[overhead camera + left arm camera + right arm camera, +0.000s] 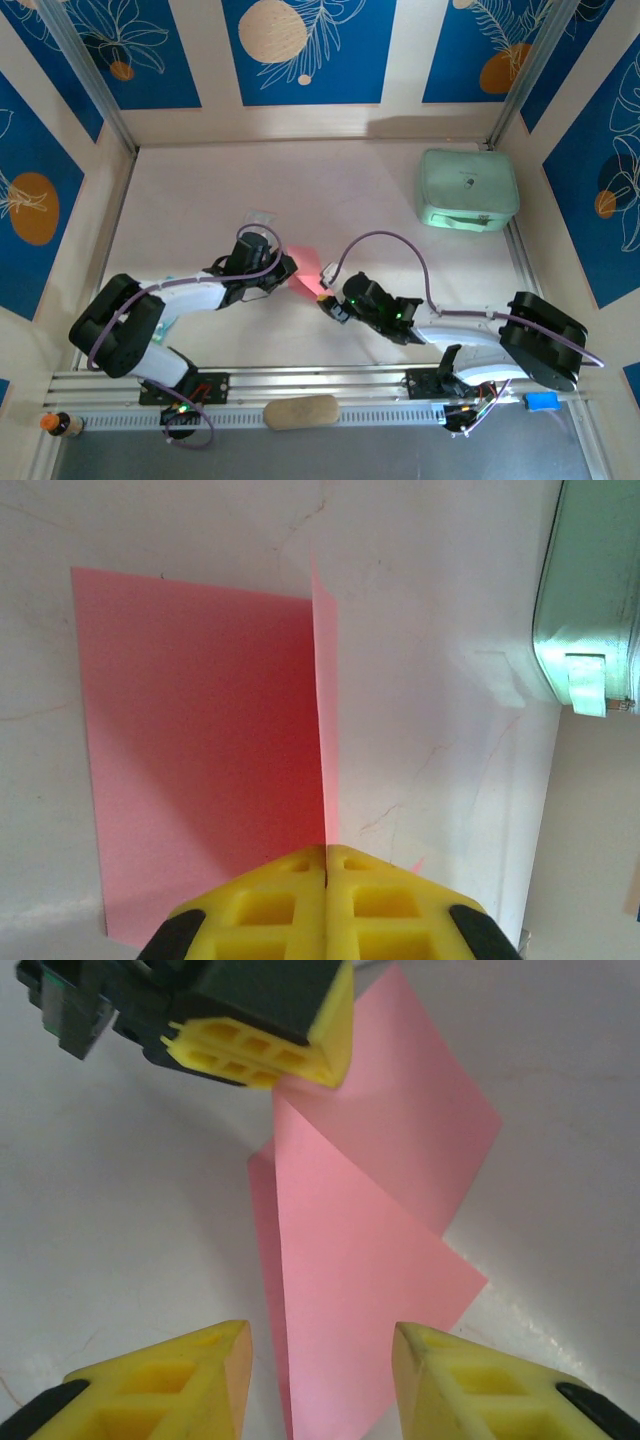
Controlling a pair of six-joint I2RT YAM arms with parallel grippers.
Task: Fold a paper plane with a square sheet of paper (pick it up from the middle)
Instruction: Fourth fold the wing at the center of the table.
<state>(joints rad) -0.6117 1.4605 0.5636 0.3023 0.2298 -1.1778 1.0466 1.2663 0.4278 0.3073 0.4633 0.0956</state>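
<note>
The square sheet of paper (305, 281) is salmon pink and bent into a ridge at the table's middle. In the left wrist view one half (200, 750) lies flat on the table and the other stands up edge-on. My left gripper (326, 855) is shut on the ridge, yellow fingers pressed together with the paper between them. It also shows in the top view (290, 270) and at the upper edge of the right wrist view (300, 1072). My right gripper (320, 1360) is open, its fingers either side of the paper's near flap (360, 1290) without pinching it; in the top view (328, 298) it sits just right of the sheet.
A mint-green rounded case (468, 190) stands at the back right, also at the right edge of the left wrist view (590, 590). A small clear packet (262, 216) lies behind the left gripper. A tan oblong pad (302, 411) rests on the front rail between the arm bases.
</note>
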